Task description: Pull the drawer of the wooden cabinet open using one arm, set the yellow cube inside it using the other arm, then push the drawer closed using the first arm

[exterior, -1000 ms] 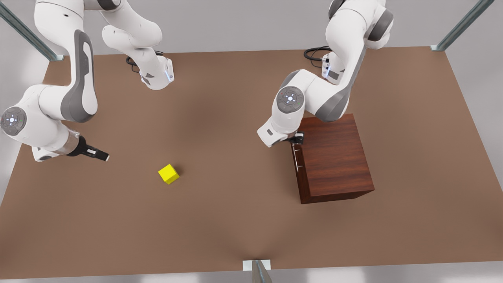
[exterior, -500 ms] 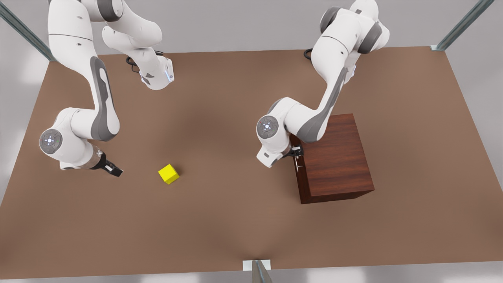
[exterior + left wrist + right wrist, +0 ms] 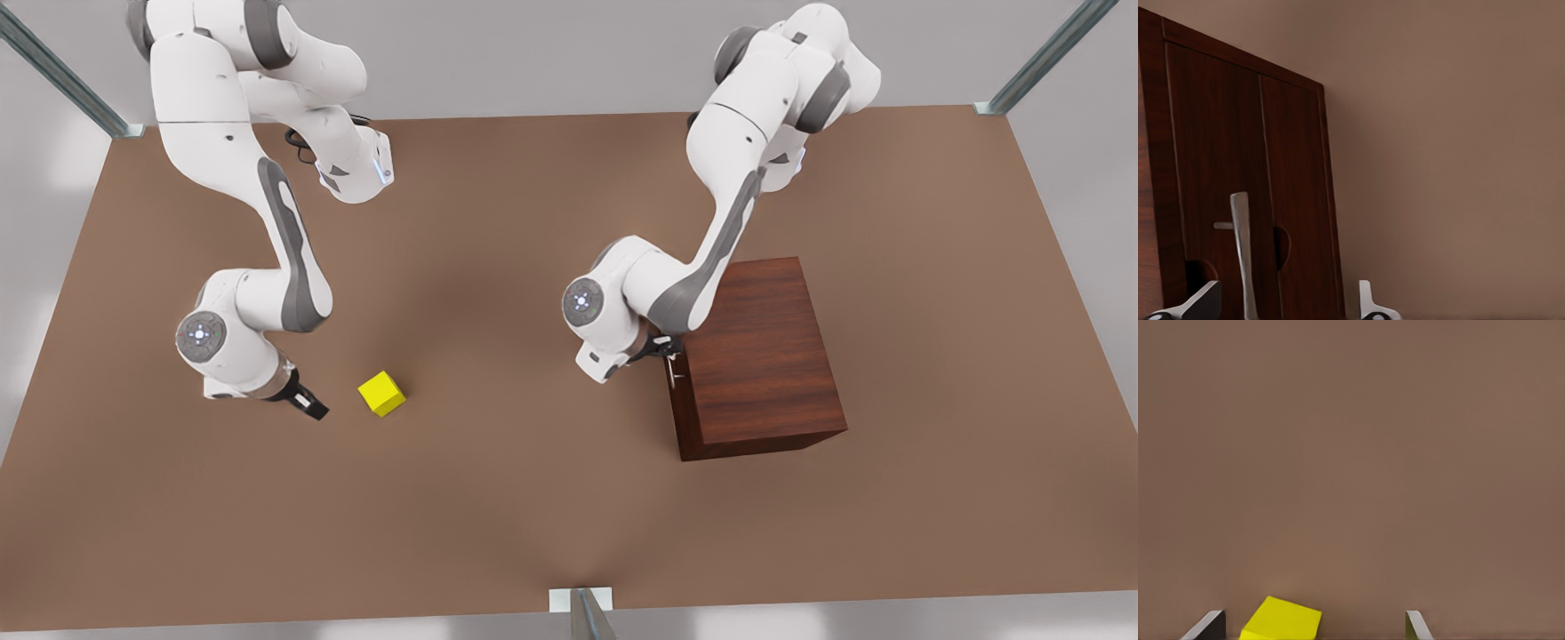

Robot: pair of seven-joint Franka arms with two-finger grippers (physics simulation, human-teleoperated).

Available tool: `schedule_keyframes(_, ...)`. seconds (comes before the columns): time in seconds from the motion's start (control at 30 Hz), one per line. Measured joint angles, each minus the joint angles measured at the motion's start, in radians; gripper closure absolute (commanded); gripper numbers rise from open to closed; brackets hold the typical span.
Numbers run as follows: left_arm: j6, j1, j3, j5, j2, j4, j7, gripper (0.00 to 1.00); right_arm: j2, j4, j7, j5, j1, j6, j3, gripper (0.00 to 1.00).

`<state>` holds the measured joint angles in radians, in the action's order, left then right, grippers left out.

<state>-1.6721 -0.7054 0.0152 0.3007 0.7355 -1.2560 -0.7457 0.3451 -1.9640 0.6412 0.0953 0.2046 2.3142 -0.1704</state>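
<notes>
The wooden cabinet (image 3: pixel 756 356) stands at the front view's right, its drawer (image 3: pixel 1211 133) shut flush. My left gripper (image 3: pixel 667 348) is at the cabinet's front face, open. The slim silver handle (image 3: pixel 1241 253) stands between its fingertips (image 3: pixel 1205 303), closer to one of them. The yellow cube (image 3: pixel 381 394) rests on the table at the front view's left. Just beside it, low over the table, my right gripper (image 3: pixel 311 407) is open. In the right wrist view the cube (image 3: pixel 1281 619) sits between the gripper's (image 3: pixel 1311 630) two fingertips, untouched.
The brown table (image 3: pixel 533 498) is bare between the cube and the cabinet. Both arm bases (image 3: pixel 356 173) stand at the far edge. Metal frame posts (image 3: pixel 582 613) rise at the near edge and the corners.
My right gripper has swung toward the front view's right and come close to the cube. My left arm has lowered and shifted along the cabinet's front, toward the handle.
</notes>
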Motion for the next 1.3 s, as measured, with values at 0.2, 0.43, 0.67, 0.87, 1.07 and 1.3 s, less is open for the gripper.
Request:
schedule_keyframes(0.2, -0.009, -0.006, 0.001, 0.026, 0.017, -0.026, -0.013, 0.00, 0.062, 0.010, 0.048, 0.018, 0.034, 0.010, 0.000, 0.00)
schedule_keyframes(0.43, -0.045, -0.008, -0.002, 0.036, 0.039, -0.011, -0.039, 0.00, 0.118, 0.090, 0.099, 0.027, 0.061, -0.032, 0.000, 0.00)
schedule_keyframes(0.67, -0.086, -0.022, -0.006, 0.037, 0.062, 0.026, -0.076, 0.00, 0.180, 0.089, 0.137, 0.021, 0.065, -0.064, -0.001, 0.00)
schedule_keyframes(0.87, -0.107, -0.033, -0.009, 0.036, 0.070, 0.051, -0.104, 0.00, 0.167, 0.092, 0.160, 0.041, 0.065, -0.074, -0.002, 0.00)
schedule_keyframes(1.07, -0.123, -0.044, -0.011, 0.036, 0.073, 0.057, -0.127, 0.00, 0.165, 0.090, 0.180, 0.092, 0.104, -0.072, 0.002, 0.00)
schedule_keyframes(1.3, -0.135, -0.051, -0.023, 0.036, 0.073, 0.072, -0.148, 0.00, 0.186, 0.083, 0.201, 0.114, 0.116, -0.051, 0.002, 0.00)
